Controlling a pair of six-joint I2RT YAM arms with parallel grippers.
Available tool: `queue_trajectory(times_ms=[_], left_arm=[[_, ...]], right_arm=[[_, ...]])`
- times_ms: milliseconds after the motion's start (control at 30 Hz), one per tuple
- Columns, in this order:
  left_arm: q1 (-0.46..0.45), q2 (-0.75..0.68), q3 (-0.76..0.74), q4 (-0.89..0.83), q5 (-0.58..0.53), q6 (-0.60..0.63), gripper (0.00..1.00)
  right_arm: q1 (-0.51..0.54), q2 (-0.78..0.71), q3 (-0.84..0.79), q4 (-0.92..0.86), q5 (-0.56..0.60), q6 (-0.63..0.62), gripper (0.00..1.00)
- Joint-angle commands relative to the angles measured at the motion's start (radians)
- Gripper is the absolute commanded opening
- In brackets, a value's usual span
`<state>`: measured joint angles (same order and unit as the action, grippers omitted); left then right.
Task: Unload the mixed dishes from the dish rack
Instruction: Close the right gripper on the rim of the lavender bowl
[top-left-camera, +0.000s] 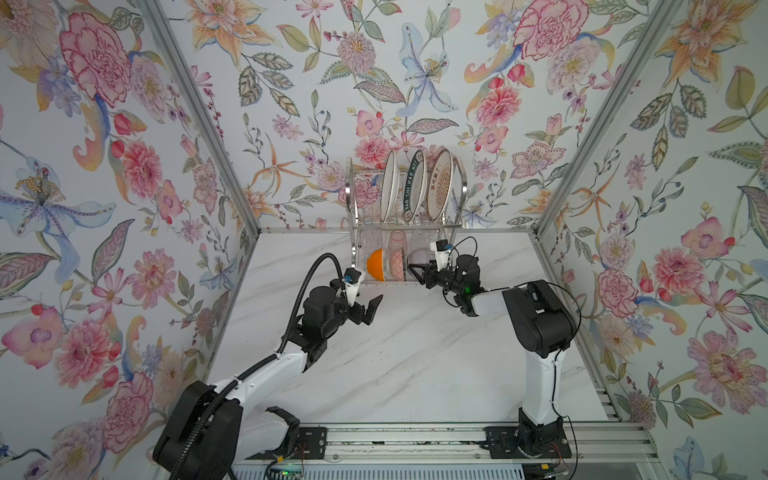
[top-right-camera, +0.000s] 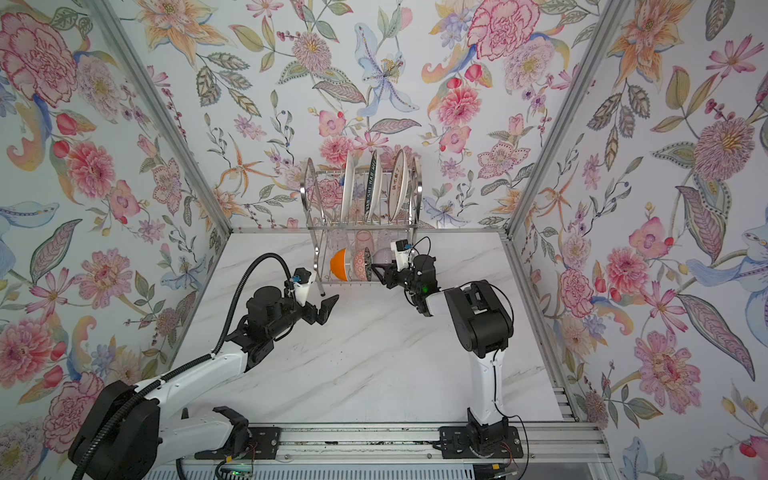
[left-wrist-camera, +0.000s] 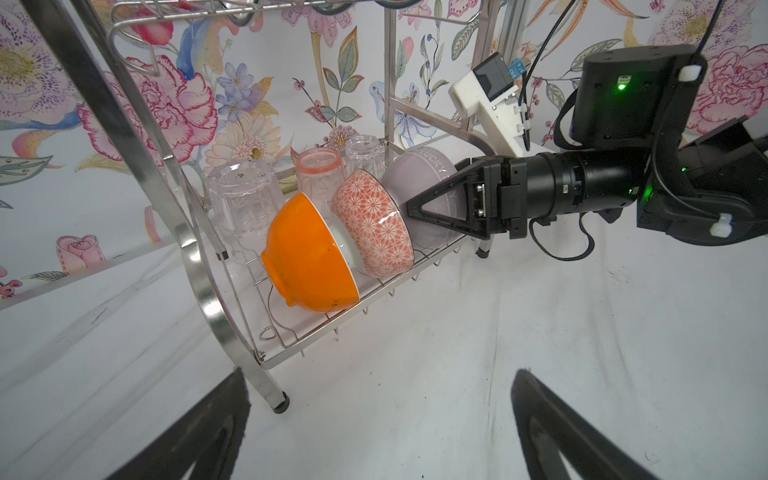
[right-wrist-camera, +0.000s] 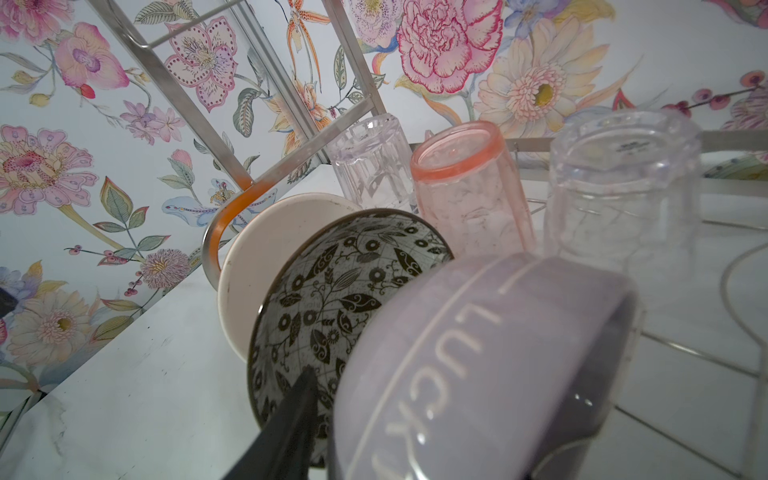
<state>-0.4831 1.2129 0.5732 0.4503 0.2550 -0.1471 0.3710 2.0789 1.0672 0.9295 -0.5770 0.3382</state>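
The right pincer (top-left-camera: 417, 274) had reached into the lower shelf of the dish rack (left-wrist-camera: 199, 266) and stood astride the wall of the lilac bowl (right-wrist-camera: 478, 353), its jaws about half open. One finger was slipped between that bowl and the leaf-patterned bowl (right-wrist-camera: 332, 299) leaning beside it. I could not tell whether the pads had bitten yet. The left pincer (top-left-camera: 371, 311) hung wide open and empty over the worktop (top-left-camera: 415, 353), near the rack's front foot.

All the dishes sat in the rack. The white plate (top-left-camera: 389, 187), teal-lettered plate (top-left-camera: 415, 187) and sunburst plate (top-left-camera: 440, 185) stood on edge up top. Below were the orange bowl (left-wrist-camera: 307, 257) and its two neighbours in front, with the pink glass (right-wrist-camera: 465, 195) and two clear glasses (right-wrist-camera: 374, 166) upturned behind.

To my eye the lilac bowl wanted a square, firm pinch well down its wall, since the glaze looked slippery. Then it should be lifted clear of the wires and drawn forward. The draw should be slow, so the patterned bowl did not topple, and low enough to miss the shelf above.

The far finger was hidden behind the bowl in every view. The bowl's foot among the wires could not be made out. From overhead the glasses were only a blur beneath the upper shelf.
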Motion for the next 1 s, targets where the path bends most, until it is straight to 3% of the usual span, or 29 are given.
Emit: queue_trajectory(times_ms=[0, 967], left_arm=[[-0.011, 0.018, 0.01, 0.032, 0.004, -0.004, 0.99], [-0.018, 0.046, 0.027, 0.027, -0.002, 0.011, 0.99]], right_arm=[[0.008, 0.019, 0.022, 0.019, -0.033, 0.006, 0.45], [-0.011, 0.036, 0.045, 0.066, -0.103, 0.049, 0.27]])
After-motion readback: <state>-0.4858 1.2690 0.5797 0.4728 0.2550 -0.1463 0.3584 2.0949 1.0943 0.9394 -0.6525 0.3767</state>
